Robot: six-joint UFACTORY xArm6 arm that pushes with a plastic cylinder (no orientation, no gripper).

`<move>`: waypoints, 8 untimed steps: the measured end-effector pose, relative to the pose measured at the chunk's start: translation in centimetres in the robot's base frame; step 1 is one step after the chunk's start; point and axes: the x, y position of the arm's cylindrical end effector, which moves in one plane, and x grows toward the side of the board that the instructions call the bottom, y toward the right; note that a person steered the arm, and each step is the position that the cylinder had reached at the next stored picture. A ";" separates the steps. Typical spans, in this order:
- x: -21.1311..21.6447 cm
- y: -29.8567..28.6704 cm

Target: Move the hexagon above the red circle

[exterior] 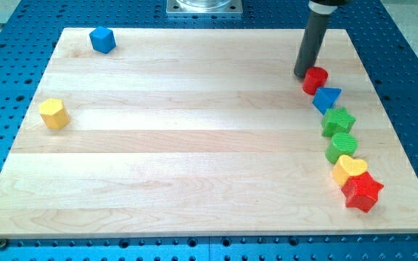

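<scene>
So my tip (301, 74) has no pincer, just a rod beside the red circle block (314, 80). The yellow hexagon block (54, 114) sits far left; I'd swing behind it, then push rightward and up.

Dark straight rod, entering from the view's top edge at the right and running down with a slight lean toward the view's left. Wider black collar just visible where the rod meets the top edge; below it, a plain grey-black cylinder of even thickness. My tip (301, 75) down at the tabletop (194, 145), resting at its far right end.
</scene>
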 end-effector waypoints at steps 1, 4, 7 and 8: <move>0.3 0.3; 13.8 -16.5; 16.5 -44.2; 12.9 -45.1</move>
